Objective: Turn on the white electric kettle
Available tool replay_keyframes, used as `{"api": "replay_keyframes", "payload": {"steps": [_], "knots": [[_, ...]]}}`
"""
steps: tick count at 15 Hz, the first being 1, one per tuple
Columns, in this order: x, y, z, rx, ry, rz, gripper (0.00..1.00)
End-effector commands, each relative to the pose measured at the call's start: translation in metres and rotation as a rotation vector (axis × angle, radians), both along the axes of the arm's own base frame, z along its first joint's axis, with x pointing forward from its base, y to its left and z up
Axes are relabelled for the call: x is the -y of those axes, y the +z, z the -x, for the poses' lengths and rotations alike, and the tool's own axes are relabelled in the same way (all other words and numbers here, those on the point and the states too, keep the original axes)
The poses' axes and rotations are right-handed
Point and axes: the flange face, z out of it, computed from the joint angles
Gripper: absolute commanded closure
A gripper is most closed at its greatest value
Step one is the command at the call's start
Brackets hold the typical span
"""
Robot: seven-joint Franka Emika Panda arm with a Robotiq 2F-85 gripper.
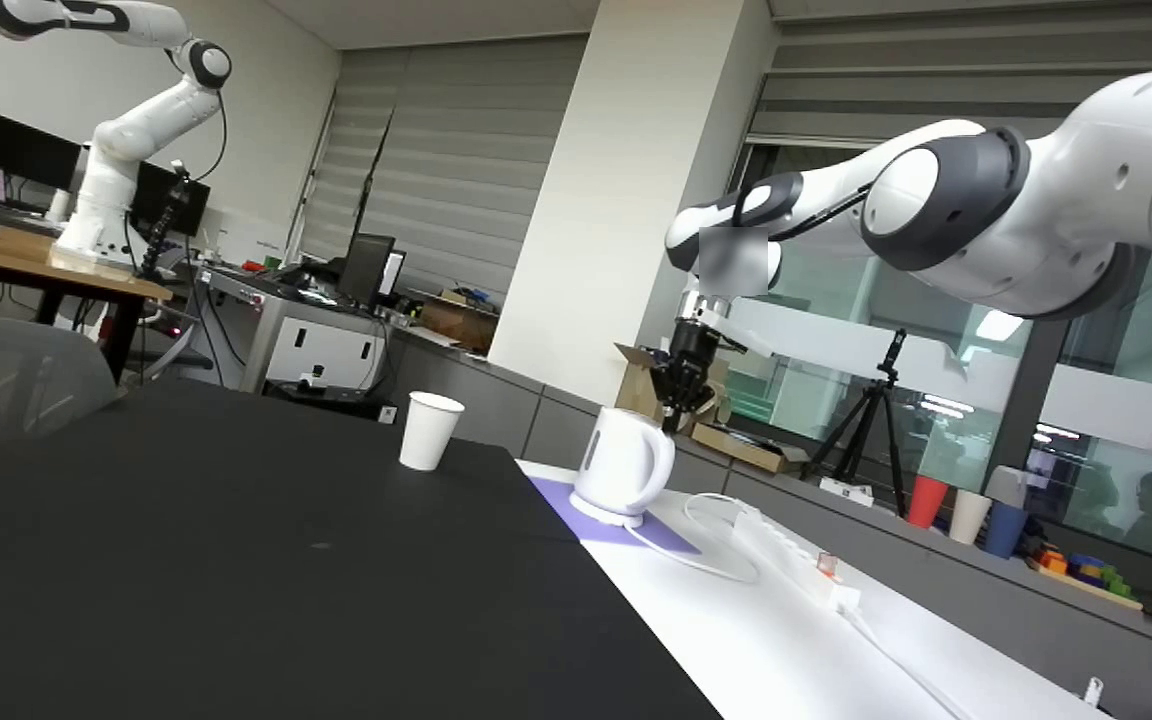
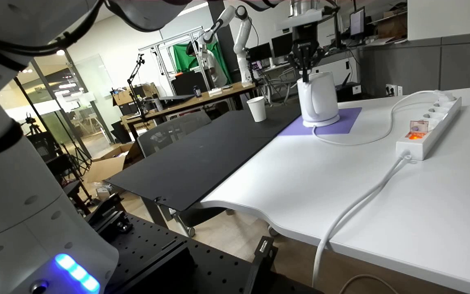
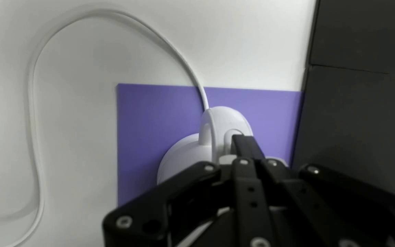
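Looks like robotics lab: second white robot arm (image 1: 148,128) near monitors (image 1: 18,147); black tripod (image 1: 876,394); perforated black plate (image 2: 218,267).

White table (image 2: 324,175) with purple mat (image 3: 149,133), power strip (image 2: 435,128), cord (image 3: 32,99), apparently a black board (image 2: 202,159) alongside, bearing a cup (image 2: 257,109)

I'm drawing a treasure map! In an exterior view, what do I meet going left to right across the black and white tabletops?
In an exterior view, left to right: white paper cup → white electric kettle → white power strip. The purple sheet, white cord and hand overlap these, so I skip them.
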Motion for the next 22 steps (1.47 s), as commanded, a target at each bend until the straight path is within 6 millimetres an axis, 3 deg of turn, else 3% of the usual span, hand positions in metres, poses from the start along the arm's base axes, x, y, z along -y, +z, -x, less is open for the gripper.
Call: {"api": "replay_keyframes", "payload": {"steps": [1, 6, 9, 17, 22], "knots": [[0.006, 0.010, -0.010, 0.089, -0.074, -0.014, 1.00], [0.003, 0.037, -0.034, 0.316, -0.174, 0.006, 1.00], [-0.005, 0.049, -0.039, 0.365, -0.179, 0.026, 1.00], [-0.020, 0.021, 0.005, -0.082, -0.226, 0.143, 1.00], [-0.021, 0.008, 0.013, -0.161, -0.213, 0.145, 1.00]]}}
